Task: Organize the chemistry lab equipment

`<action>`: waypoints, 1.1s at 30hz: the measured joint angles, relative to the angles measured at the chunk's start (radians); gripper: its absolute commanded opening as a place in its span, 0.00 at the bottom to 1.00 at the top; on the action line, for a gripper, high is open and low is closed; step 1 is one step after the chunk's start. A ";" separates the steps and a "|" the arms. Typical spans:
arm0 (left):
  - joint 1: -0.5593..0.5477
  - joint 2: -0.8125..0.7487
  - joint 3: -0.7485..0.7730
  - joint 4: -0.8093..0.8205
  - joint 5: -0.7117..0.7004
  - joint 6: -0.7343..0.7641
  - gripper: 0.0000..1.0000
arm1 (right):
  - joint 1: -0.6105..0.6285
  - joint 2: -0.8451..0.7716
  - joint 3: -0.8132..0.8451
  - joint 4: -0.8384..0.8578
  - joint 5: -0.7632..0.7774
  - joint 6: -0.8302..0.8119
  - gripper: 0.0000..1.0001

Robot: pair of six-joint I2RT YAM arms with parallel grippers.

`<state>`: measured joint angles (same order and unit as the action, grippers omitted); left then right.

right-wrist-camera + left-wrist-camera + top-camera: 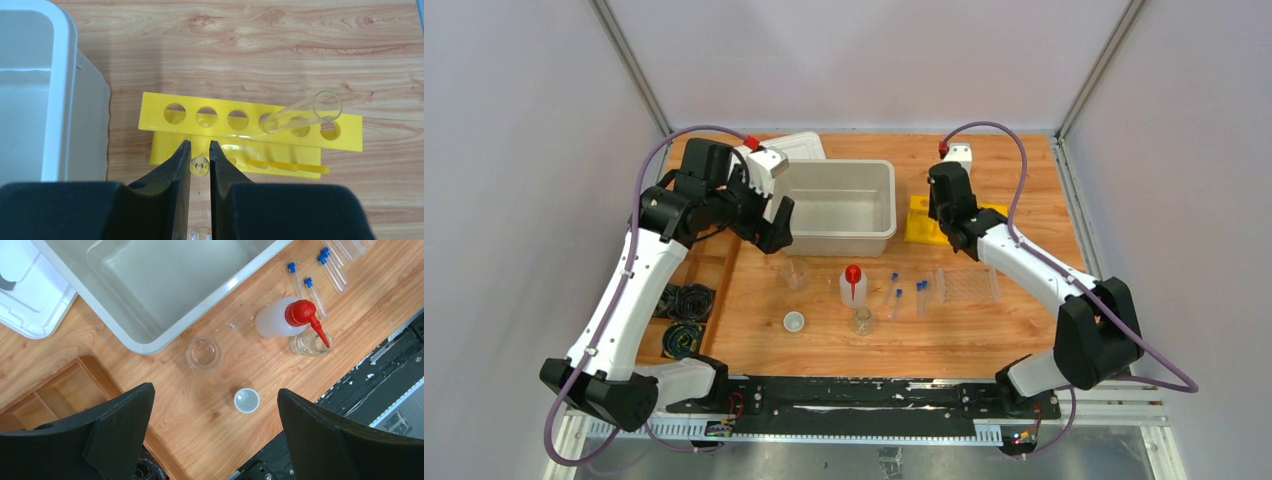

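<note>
My right gripper (200, 145) is shut on a clear test tube (199, 165), seen end-on, just in front of the yellow tube rack (250, 120). Another clear tube (300, 112) leans in a rack hole. In the top view this gripper (951, 228) hovers at the rack (922, 225). My left gripper (215, 390) is open and empty, high above a tiny white cup (246, 400). Beyond it are a glass beaker (204, 353), a white squeeze bottle with red nozzle (280, 320), a small flask (306, 344) and several blue-capped tubes (315, 295).
A grey bin (839, 235) stands at the back centre with its white lid (799, 147) behind it. A clear plastic tray (967, 285) lies right of the tubes. A wooden organizer (704, 268) and black cable coils (686, 300) sit at the left.
</note>
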<state>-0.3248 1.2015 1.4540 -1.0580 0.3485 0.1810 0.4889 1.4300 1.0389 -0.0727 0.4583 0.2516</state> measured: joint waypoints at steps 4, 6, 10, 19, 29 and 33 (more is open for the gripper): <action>0.000 0.000 0.000 0.000 0.000 0.003 1.00 | -0.001 0.009 0.000 0.020 -0.007 0.005 0.00; 0.000 0.000 0.000 0.000 0.000 0.005 1.00 | -0.001 0.018 0.000 0.026 -0.008 0.008 0.00; 0.000 0.000 0.000 0.000 0.000 0.007 1.00 | -0.001 0.034 -0.001 0.028 -0.010 0.015 0.00; 0.000 -0.002 0.000 0.000 0.000 0.010 1.00 | -0.001 0.044 -0.024 0.041 -0.008 0.020 0.00; 0.000 -0.002 0.000 0.000 0.002 0.010 1.00 | -0.001 0.053 -0.043 0.085 -0.002 0.021 0.00; 0.000 -0.002 0.000 0.000 0.002 0.010 1.00 | -0.003 0.058 -0.068 0.089 -0.002 0.024 0.00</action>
<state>-0.3248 1.1995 1.4540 -1.0580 0.3504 0.1909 0.4862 1.4879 0.9710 0.0162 0.4564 0.2756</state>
